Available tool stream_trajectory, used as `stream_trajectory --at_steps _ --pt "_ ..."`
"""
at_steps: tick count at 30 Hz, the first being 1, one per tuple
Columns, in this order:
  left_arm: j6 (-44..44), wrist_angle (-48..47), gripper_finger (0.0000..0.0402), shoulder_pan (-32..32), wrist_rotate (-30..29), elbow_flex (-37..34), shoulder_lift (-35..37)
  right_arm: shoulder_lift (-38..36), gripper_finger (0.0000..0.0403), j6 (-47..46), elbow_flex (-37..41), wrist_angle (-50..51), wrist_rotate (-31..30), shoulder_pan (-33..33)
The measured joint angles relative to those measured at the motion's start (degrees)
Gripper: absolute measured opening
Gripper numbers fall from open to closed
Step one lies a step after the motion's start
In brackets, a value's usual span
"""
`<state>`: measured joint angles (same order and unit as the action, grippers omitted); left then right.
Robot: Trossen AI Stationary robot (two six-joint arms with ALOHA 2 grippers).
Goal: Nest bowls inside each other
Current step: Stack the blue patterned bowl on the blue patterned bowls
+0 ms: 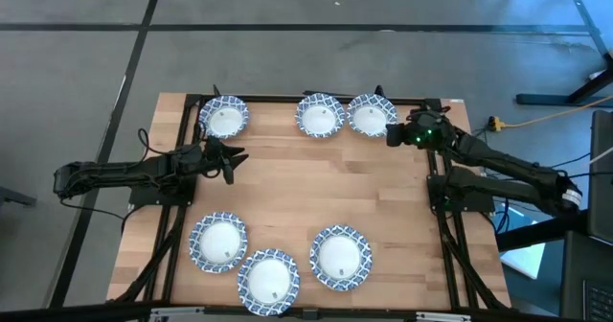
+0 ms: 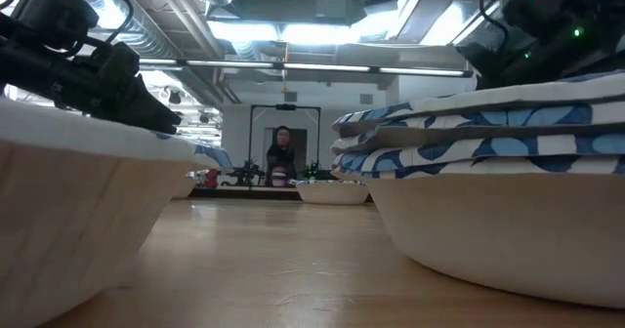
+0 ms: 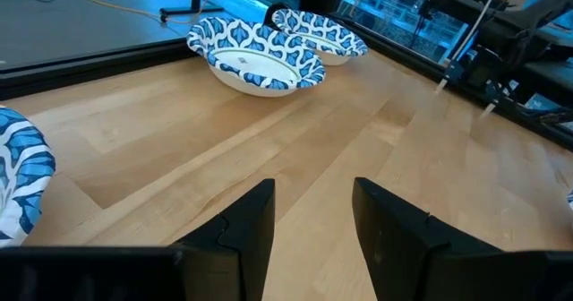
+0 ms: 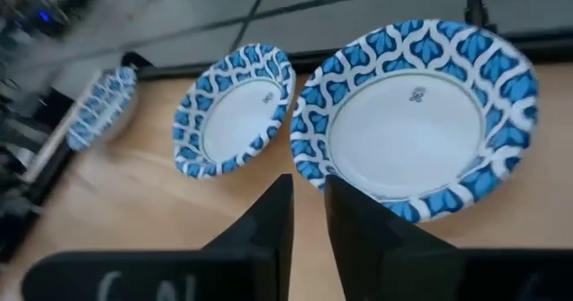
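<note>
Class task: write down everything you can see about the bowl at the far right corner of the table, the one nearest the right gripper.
The far-right bowl is round and shallow, plain white inside with a small dark mark near its centre, and has a wide rim of blue-and-white leaf-like shapes. It looks like thin paper or light plastic. It sits upright on the wooden table at the far edge, its rim touching or just meeting the neighbouring bowl. The right gripper is in the air above and to the right of it, fingers close together.

No text can be read anywhere — the small dark marks inside two bowls (image 4: 398,126) are too blurred to make out.
</note>
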<state>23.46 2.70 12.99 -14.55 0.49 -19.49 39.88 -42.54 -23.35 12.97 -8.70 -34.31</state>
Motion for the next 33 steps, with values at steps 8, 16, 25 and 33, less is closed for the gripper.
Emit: stream_trajectory --at_steps 8,16,25,33 --pt "0.02 0.26 0.0146 0.00 -2.10 0.00 -0.02 -0.09 0.0068 -5.10 4.06 -5.96 -0.81 -4.38" --pt "0.02 0.31 0.0146 0.00 -2.34 0.00 0.00 -0.07 0.0075 -12.64 3.74 -5.88 -10.74 -7.30" --pt "0.00 0.33 0.0146 0.00 -2.53 -0.01 -0.01 -0.01 0.0158 -10.75 3.71 -4.25 -0.50 -9.02" --pt "-0.02 0.33 0.0146 0.00 -2.53 0.00 -0.01 -0.01 0.0242 -11.37 3.69 -2.09 -0.11 -8.98"
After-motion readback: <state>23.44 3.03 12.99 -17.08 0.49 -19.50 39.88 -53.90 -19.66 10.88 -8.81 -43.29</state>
